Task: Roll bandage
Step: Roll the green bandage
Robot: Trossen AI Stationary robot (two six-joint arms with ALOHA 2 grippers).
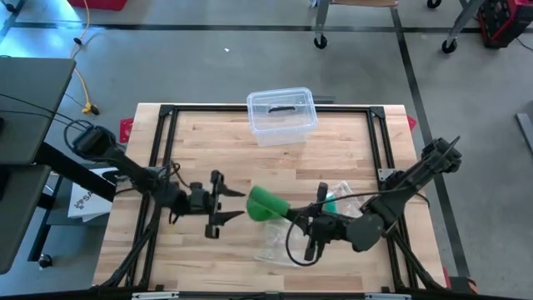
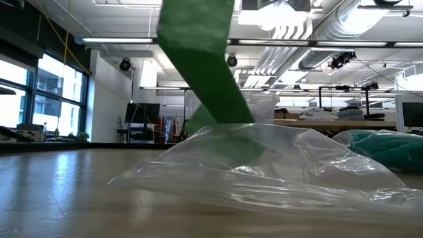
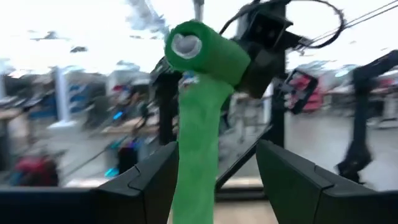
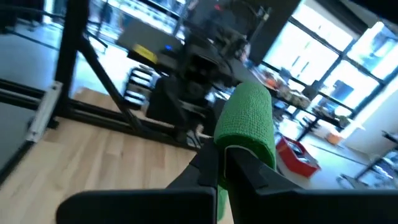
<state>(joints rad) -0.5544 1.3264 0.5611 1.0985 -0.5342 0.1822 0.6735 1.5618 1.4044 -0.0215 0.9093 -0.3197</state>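
Wooden table (image 1: 208, 142) bears a clear bin (image 1: 281, 115); right pincer (image 1: 293, 216) grasps green bandage (image 1: 266, 204), left pincer (image 1: 226, 205) released.

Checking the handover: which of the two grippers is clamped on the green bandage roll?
The right gripper, shut on the green bandage roll; the left gripper stands open beside it.

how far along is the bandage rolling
Part done: the green bandage already forms a thick roll. In hand: the right gripper is shut on that roll, and the open left gripper sits beside it, its fingers just short of the hanging tail. Left: that loose tail, hanging down toward the plastic bag, still needs winding on.
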